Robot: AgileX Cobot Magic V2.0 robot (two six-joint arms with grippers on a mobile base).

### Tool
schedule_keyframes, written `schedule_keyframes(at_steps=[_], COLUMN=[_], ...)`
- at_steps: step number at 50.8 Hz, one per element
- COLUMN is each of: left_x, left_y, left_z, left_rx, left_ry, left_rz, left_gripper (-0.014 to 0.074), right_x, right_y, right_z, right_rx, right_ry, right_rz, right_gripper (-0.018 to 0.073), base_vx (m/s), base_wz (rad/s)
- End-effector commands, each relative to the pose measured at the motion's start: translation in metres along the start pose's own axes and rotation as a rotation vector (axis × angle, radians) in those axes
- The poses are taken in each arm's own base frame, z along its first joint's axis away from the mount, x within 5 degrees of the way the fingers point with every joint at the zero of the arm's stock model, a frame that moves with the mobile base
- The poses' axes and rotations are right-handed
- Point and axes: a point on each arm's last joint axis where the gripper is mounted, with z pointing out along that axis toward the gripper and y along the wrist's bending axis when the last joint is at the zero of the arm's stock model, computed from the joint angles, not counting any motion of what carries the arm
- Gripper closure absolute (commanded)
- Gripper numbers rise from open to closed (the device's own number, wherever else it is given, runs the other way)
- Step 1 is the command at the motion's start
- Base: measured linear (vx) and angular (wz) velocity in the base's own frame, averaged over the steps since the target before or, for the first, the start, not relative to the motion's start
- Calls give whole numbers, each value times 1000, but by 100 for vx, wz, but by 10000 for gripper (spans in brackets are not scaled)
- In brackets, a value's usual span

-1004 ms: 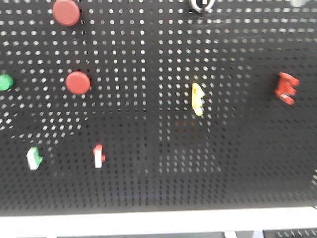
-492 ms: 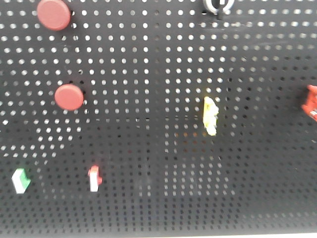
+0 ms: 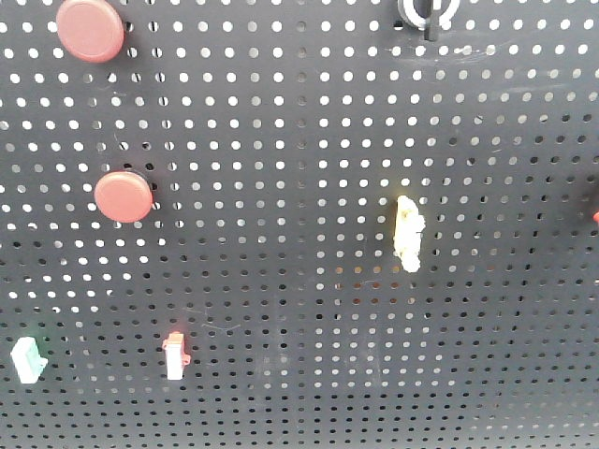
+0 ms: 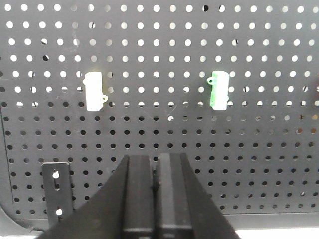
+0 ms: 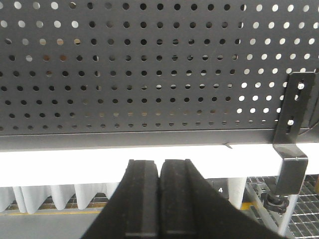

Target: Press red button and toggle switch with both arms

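Note:
In the front view, two round red buttons [image 3: 91,30] [image 3: 124,196] sit on the black pegboard [image 3: 281,140] at the upper left. A yellow toggle switch [image 3: 408,232] stands right of centre. No gripper shows in this view. My left gripper [image 4: 155,162] is shut with nothing in it and faces the board, apart from it. It points below a white switch [image 4: 93,90] and a green switch [image 4: 218,90]. My right gripper [image 5: 159,167] is also shut and empty, and sits below the board's bottom edge [image 5: 149,135].
A red-and-white rocker [image 3: 175,355] and a green-and-white rocker [image 3: 28,360] sit low on the left. A black knob [image 3: 426,11] is at the top, and a red part [image 3: 595,215] at the right border. Metal brackets [image 4: 56,186] [image 5: 291,134] hold the board's lower corners.
The front view has closed in on the board. The buttons slid left, the yellow switch slid down, the red part went almost out of frame on the right, and the board's bottom edge left the frame.

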Motion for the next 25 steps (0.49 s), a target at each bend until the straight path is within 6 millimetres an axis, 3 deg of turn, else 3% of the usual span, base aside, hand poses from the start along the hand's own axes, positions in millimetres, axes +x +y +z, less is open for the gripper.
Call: schedule_keyframes(at_steps=[1, 12, 25], left_x=[3, -4, -18], left_y=[0, 0, -1], left_z=[-1, -2, -4], left_rx=[4, 5, 11], left_ry=[-60, -115, -271], left_rz=[-14, -13, -17], left_gripper=[595, 595, 595], right_x=[-5, -9, -30], right_y=[0, 0, 1], right_z=[-1, -1, -7], right_rx=[4, 3, -8], right_ry=[-89, -133, -364], right_rz=[-8, -9, 6], right_gripper=[559, 559, 559], base_vx=[0, 0, 0], base_wz=[0, 0, 0])
